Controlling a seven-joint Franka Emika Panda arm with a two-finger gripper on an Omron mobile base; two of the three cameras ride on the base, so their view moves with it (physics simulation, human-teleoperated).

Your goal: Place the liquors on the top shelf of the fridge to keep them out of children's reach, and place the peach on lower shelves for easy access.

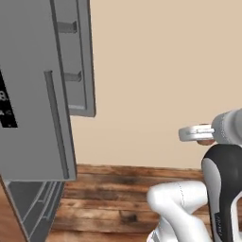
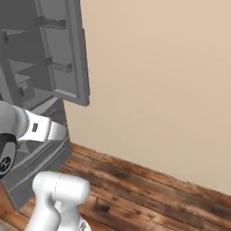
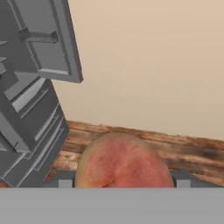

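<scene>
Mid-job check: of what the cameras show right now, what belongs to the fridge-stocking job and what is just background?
Part of the job:
- peach, held between the fingers of the gripper
- fridge, door open, grey shelves showing
- fridge door handle

Just background:
- beige wall
- wooden floor

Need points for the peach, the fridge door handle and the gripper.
peach (image 3: 124, 162): hand view, middle of its reddish skin, between the fingertips.
fridge door handle (image 1: 56, 125): left base view, mid-length of the vertical grey bar.
gripper (image 3: 124, 183): hand view, midway between the two dark fingertips, closed on the peach.
</scene>
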